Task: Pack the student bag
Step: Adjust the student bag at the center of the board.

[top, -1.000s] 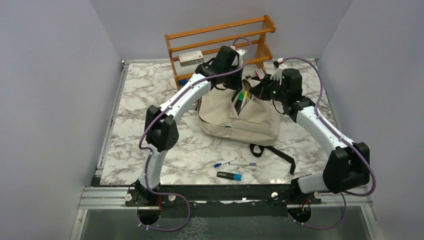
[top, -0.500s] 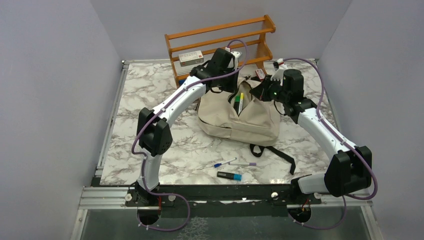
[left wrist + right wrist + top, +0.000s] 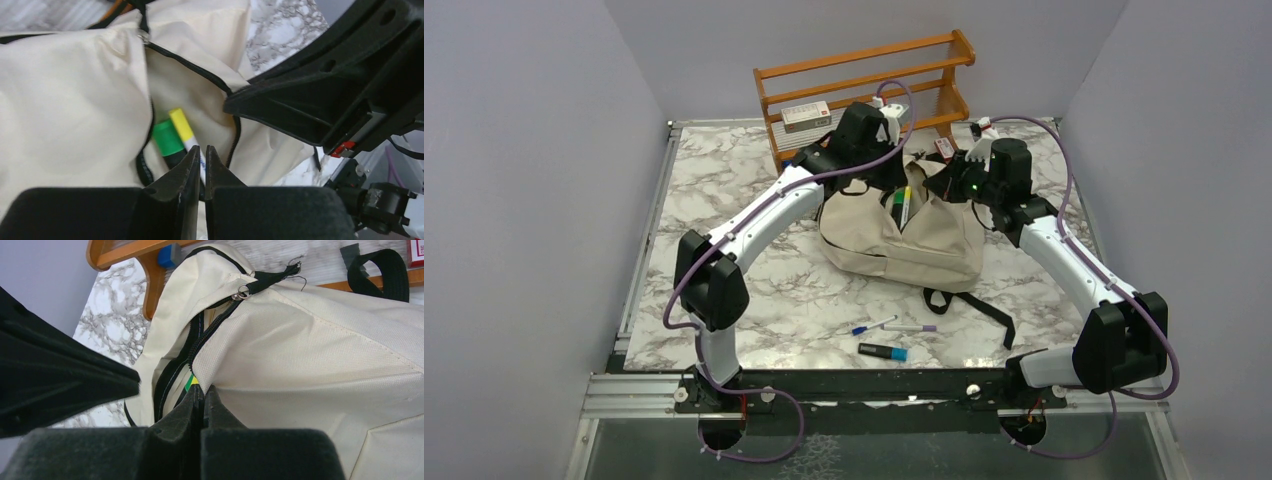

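The beige student bag lies mid-table with its top zipper open. A green-capped marker and a yellow-capped pen stick out of the opening. My left gripper hovers just above the opening's left side. In the left wrist view it is shut with nothing between the jaws. My right gripper is shut on the bag's fabric edge beside the zipper and holds that side of the opening up.
A wooden rack with a small box stands right behind the bag. A blue pen, a purple pen and a black-and-blue marker lie near the front edge. The bag's black strap trails front-right.
The green and yellow markers went from tilted over the opening to sitting in it. My left arm drew back to the left. The right gripper kept its hold.
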